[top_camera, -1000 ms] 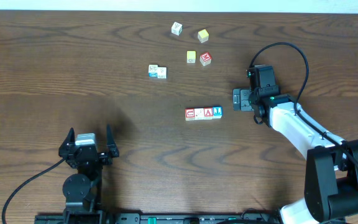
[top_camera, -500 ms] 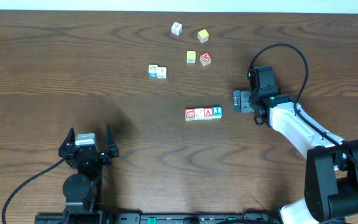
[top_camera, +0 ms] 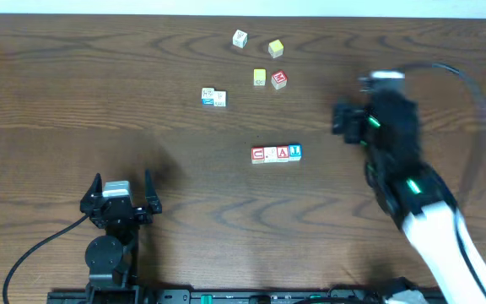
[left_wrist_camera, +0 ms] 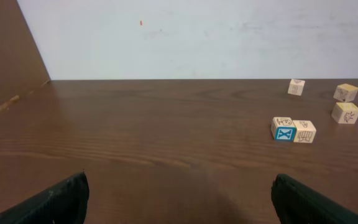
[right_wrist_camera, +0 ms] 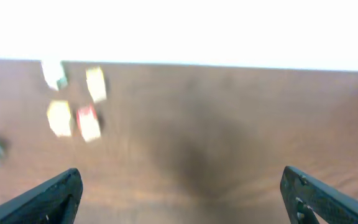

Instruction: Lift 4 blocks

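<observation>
The four blocks [top_camera: 276,154] lie in a touching row mid-worktop [top_camera: 57,84], long axis left-right. The right arm [top_camera: 391,148], jaws wide open and empty, hangs nearer, off the row's right end; the left arm [top_camera: 112,221], jaws open too, is well apart.

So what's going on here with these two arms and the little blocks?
Two robot arms sit at a wooden table, and the job is to lift the four lettered blocks lined up in a row mid-table. Nothing is held yet. The left arm sits near the front edge, jaws open and empty. The right arm shows as a blur to the right of the row, jaws also open and empty. More loose cubes lie farther back.
</observation>
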